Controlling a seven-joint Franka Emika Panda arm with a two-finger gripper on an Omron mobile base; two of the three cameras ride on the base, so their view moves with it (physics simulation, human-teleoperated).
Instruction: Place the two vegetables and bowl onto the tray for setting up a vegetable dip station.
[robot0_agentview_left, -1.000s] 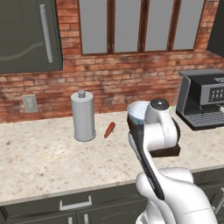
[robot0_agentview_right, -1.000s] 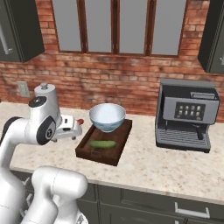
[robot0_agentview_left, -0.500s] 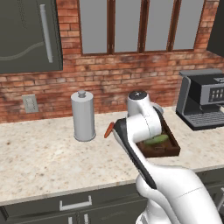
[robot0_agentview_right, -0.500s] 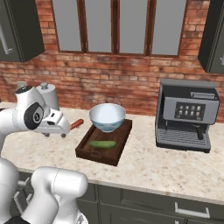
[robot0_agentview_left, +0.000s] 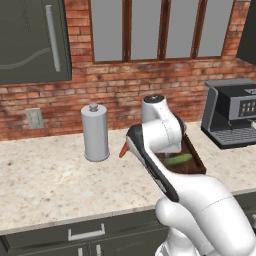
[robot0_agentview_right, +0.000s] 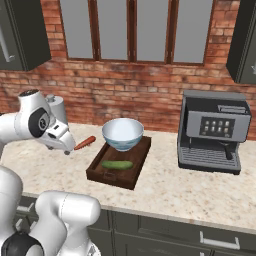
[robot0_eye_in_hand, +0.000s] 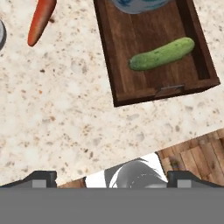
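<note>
Presently we hang over the counter (robot0_eye_in_hand: 65, 109) with our gripper (robot0_eye_in_hand: 112, 177) spread to its widest and nothing between the fingertips (robot0_eye_in_hand: 41, 177). In the hand view the tray (robot0_eye_in_hand: 116, 83) sits at about 1 o'clock from centre. The cucumber (robot0_eye_in_hand: 162, 54) lies flat on the tray floor, tilted, its right end close to the rim. At 12 o'clock, cut by the frame edge, we see the bottom of the bowl (robot0_eye_in_hand: 139, 4) resting inside the tray. The carrot (robot0_eye_in_hand: 40, 19) lies on bare counter at 11 o'clock, just outside the tray's long wall and not touching it.

From the right base view, the gripper (robot0_agentview_right: 64, 147) hovers at 9 o'clock of the tray (robot0_agentview_right: 97, 172), with the carrot (robot0_agentview_right: 85, 143) just beside it, between hand and tray. The bowl (robot0_agentview_right: 123, 134) fills the tray's far end; the cucumber (robot0_agentview_right: 117, 164) lies in front of it. A grey canister (robot0_agentview_left: 95, 132) stands at 9 o'clock of the carrot (robot0_agentview_left: 123, 149) in the left base view, and a coffee machine (robot0_agentview_right: 212, 131) stands at 3 o'clock of the tray.
</note>
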